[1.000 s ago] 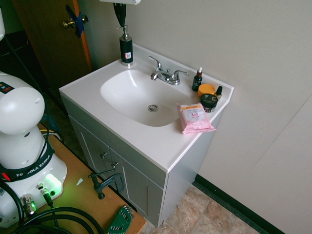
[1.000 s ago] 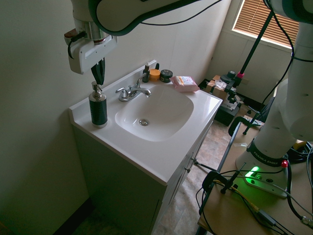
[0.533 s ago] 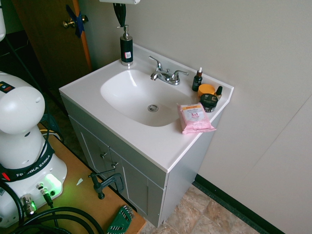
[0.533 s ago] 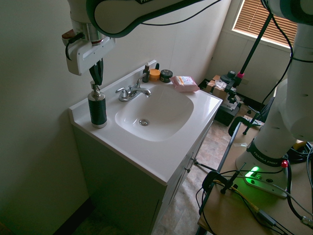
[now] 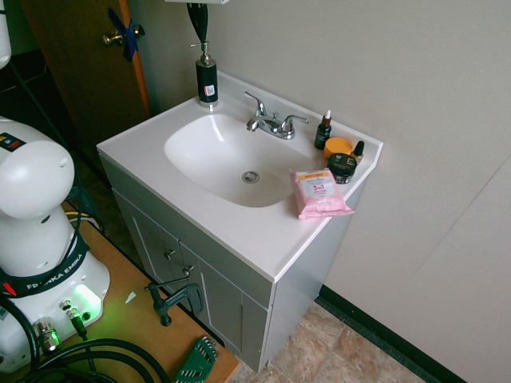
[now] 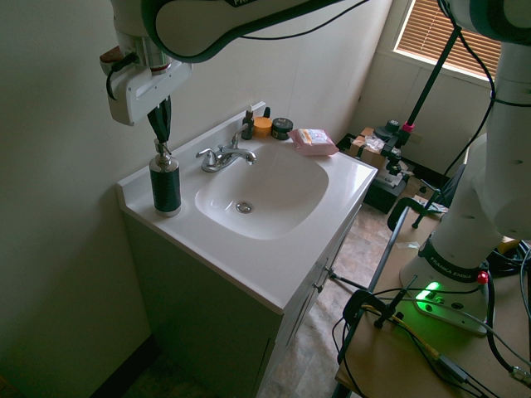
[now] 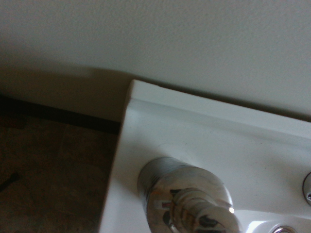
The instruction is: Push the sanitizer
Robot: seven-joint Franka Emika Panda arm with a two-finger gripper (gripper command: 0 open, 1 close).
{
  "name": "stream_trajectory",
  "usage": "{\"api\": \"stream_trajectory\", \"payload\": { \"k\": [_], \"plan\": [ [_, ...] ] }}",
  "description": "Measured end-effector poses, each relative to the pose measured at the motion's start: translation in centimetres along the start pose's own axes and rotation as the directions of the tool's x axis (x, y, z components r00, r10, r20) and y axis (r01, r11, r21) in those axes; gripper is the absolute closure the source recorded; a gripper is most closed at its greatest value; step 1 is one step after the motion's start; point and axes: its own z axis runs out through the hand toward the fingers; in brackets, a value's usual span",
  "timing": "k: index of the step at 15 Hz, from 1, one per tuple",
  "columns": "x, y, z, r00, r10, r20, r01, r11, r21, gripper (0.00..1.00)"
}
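Presently the sanitizer (image 6: 165, 180) stands upright at the back corner of the vanity desk (image 6: 274, 265), beside the sink basin (image 6: 264, 192) and well apart from the faucet (image 6: 224, 155). The gripper (image 6: 160, 137) hangs directly above its pump head (image 6: 163, 148), fingers drawn together, holding nothing. Bottle axis is vertical; contact cannot be confirmed.

sanitizer (image 5: 207, 80) upright on vanity (image 5: 239, 231) back corner, under gripper (image 5: 196, 26) | faucet (image 5: 271, 123) behind basin (image 5: 231, 159) | dropper (image 5: 322, 132), jars (image 5: 341, 158), wipes (image 5: 318, 192) at opposite end
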Motion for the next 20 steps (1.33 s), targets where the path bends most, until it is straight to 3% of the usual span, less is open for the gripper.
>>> {"api": "stream_trajectory", "payload": {
  "k": [14, 15, 20],
  "plan": [
    [0.4, 0.0, 0.5, 1.0, 0.026, -0.001, -0.026, 1.0, 0.005, 1.0],
    [0.9, 0.6, -0.3, 0.999, 0.041, -0.002, -0.041, 0.999, 0.017, 0.0],
    [3.9, 7.9, -1.4, 0.992, 0.125, 0.007, -0.125, 0.99, 0.059, 0.0]
  ]
}}
